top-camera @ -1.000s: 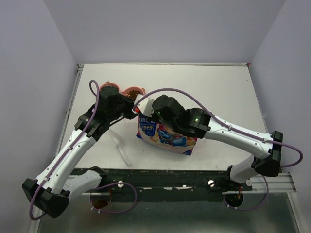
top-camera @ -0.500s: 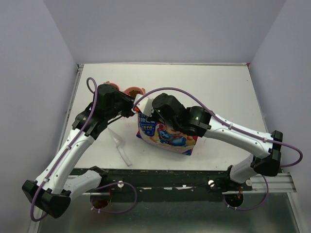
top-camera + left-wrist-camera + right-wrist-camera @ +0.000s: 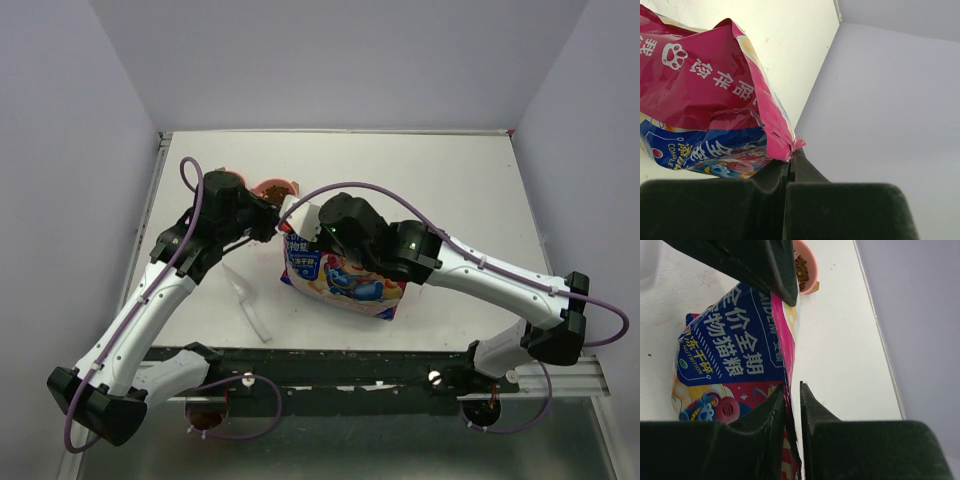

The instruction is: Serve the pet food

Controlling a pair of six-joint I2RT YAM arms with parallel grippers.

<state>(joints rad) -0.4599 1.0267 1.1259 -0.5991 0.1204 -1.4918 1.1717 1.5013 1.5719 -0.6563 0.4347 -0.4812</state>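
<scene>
Magenta film, glossy and crinkled: that's the bag (image 3: 340, 278), held up over the counter (image 3: 450, 180) with both arms at its top end. The only pet food (image 3: 801, 271) on show is a small heap of dark kibble in the pink bowl (image 3: 809, 266), just beyond the bag's top end; whatever sits inside the bag is hidden. Kibble like that should be light, dry and loose. It will run, bounce and scatter, and no jaws can pinch a pellet, so it has to be handled through a container: tipped out of the bag, or lifted with the clear scoop (image 3: 247, 303) lying just left of the bag. The bag itself looks soft and slippery, so the top corners are the place to hold, with a good bite of film. The left arm (image 3: 160, 290) reaches in from the bag's left, bent at the elbow, its jaws pressed together on a crumpled corner of the film. The right arm (image 3: 480, 270) stretches across from the bag's right, wrist over the bag, its jaws close together with the bag's edge running between them, loose, not pinched.
</scene>
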